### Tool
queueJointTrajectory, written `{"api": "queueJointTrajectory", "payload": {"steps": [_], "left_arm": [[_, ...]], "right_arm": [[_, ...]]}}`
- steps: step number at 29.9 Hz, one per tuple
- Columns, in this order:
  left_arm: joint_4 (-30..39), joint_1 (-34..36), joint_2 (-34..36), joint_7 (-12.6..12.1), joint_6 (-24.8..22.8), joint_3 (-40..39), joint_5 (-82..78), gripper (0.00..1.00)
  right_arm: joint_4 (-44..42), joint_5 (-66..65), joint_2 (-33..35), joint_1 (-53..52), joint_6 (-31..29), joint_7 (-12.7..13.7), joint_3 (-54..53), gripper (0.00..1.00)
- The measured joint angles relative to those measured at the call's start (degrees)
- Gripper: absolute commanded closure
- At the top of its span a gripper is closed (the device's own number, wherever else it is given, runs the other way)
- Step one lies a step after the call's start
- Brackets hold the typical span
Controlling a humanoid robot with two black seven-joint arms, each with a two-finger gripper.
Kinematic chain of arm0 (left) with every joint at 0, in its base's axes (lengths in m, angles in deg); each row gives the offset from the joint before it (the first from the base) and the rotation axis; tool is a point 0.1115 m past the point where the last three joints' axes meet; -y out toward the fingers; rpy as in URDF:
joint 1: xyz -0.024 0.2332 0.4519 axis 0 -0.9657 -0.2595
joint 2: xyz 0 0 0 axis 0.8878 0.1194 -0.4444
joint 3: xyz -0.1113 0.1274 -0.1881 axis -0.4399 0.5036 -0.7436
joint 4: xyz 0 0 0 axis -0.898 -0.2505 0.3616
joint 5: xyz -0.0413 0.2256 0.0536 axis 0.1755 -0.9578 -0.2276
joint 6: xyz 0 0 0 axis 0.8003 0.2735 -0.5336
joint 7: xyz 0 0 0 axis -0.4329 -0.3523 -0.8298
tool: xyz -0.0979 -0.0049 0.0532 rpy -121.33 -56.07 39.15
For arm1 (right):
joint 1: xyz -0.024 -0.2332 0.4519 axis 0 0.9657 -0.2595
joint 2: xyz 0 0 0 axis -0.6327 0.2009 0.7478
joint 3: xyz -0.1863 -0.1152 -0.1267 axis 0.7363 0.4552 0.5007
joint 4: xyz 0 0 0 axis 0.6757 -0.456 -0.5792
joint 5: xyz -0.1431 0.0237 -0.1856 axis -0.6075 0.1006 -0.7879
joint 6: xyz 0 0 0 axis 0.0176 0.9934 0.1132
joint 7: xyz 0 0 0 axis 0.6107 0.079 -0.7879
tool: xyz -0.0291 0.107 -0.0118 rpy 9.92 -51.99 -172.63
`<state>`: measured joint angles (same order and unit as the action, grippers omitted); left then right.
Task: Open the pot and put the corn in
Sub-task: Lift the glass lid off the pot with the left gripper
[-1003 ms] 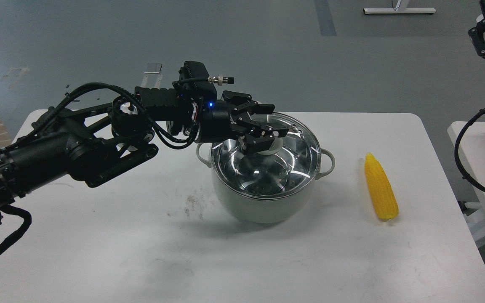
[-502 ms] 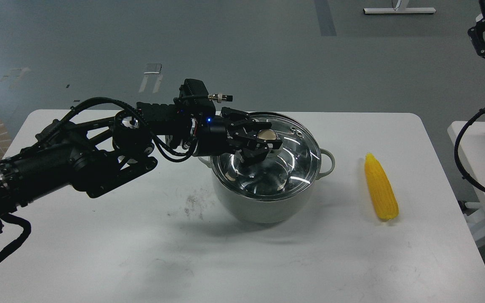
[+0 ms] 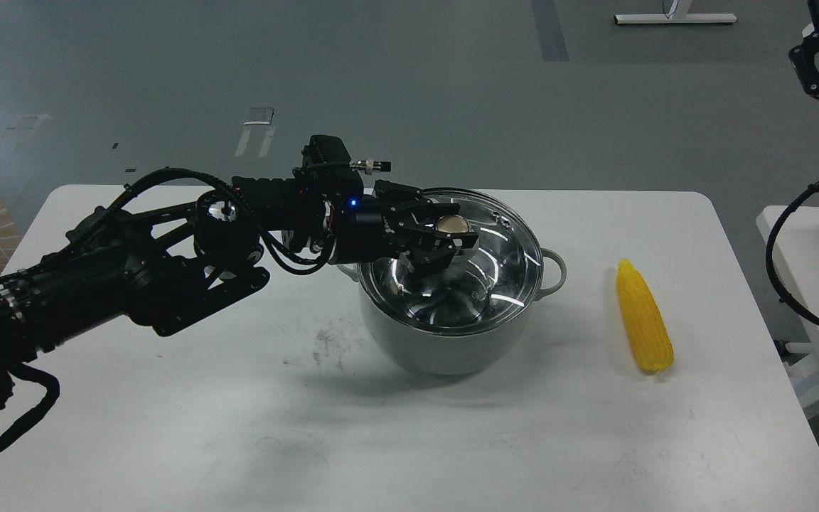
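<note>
Left pincer [image 3: 445, 238] sits over the glass lid [image 3: 452, 270], fingers set either side of the brass-coloured knob [image 3: 451, 226]; whether they are actually clenched on it cannot be told. Right pincer is not identifiable. The lid covers the pot [image 3: 445, 334], which stands toward the far edge of the worktop [image 3: 168, 427], about mid-width. The corn [image 3: 643, 316] lies apart, near the right edge. Risk: a shallow hold on the rounded knob may slip, dropping the lid or dragging the pot.
</note>
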<state>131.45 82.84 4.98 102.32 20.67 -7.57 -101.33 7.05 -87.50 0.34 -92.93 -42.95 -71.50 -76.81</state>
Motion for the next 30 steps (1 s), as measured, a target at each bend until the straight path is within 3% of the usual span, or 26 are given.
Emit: {"api": "queueJointTrajectory", "payload": {"steps": [7,14,22,30], "left_arm": [[1.45,1.83,0.52,0.22,0.03,-0.82,0.45,0.66],[4.77,6.32,5.84,0.24,0.09,-1.16,4.30,0.66],[9.91,5.85,22.74,1.18,0.33,-3.36,6.68,0.66],[10.38,-6.81,39.51,1.40,7.68,-2.99,7.13,0.65]], "right_arm": [[-0.01,0.00,0.15,0.00,0.02,0.00,0.00,0.00],[-0.05,0.00,0.23,0.25,0.02,0.00,0.01,0.00],[-0.03,0.00,0.27,0.48,0.02,0.00,-0.02,0.00],[0.15,0.00,0.25,0.69,0.02,0.00,-0.06,0.00]]}}
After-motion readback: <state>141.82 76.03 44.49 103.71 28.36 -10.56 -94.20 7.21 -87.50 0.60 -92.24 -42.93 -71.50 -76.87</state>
